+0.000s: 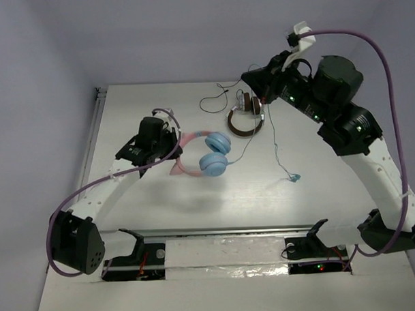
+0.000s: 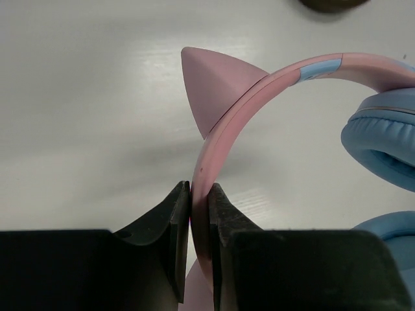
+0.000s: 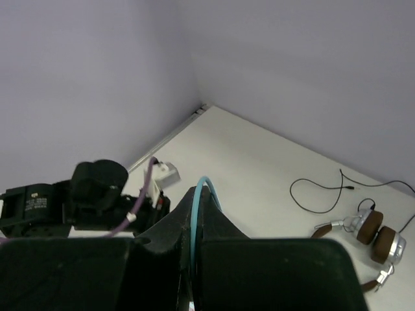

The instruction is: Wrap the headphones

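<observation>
Firmly, left gripper [image 2: 199, 194] clamps headphones [image 2: 224, 84] by headband.

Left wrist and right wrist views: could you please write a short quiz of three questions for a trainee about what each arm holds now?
1. True or false: the left jaws are shut on the pink headband.
2. Choose one. What do the right jaws pinch? A: the thin blue cable. B: a black cable. C: nothing.
3. Count: how many cat ears show in the left wrist view?

Key: 1 true; 2 A; 3 two.
</observation>
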Controlling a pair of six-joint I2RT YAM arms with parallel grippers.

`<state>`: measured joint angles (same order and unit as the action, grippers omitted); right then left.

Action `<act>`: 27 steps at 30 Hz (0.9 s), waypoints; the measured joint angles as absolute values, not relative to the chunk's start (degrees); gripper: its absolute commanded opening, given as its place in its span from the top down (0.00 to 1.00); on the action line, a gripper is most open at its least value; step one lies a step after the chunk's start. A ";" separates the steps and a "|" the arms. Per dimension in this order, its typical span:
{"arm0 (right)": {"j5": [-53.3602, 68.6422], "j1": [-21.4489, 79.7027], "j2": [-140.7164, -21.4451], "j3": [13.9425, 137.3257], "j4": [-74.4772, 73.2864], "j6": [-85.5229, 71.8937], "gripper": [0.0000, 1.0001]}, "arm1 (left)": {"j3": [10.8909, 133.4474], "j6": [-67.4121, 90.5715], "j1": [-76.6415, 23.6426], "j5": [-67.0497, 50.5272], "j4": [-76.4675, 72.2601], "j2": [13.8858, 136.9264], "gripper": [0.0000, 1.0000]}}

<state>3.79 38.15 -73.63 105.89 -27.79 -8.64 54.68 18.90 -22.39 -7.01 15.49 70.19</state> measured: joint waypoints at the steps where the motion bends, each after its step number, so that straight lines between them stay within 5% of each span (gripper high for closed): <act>1: 3.90 38.79 -75.20 107.20 -28.08 -8.16 1.00 | 54.17 18.52 -23.57 -7.46 15.86 70.98 1.00; 17: -6.13 40.21 -93.95 111.70 -30.00 -2.35 1.00 | 48.51 16.21 -32.29 -29.69 8.32 73.73 1.00; 27: -8.60 38.52 -101.93 112.84 -30.81 -2.50 1.00 | 49.93 16.88 -42.52 -32.01 5.37 77.25 1.00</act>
<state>-8.60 38.52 -101.93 112.84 -30.81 -2.50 49.93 16.88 -42.52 -32.01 5.37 77.25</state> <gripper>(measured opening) 0.010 0.101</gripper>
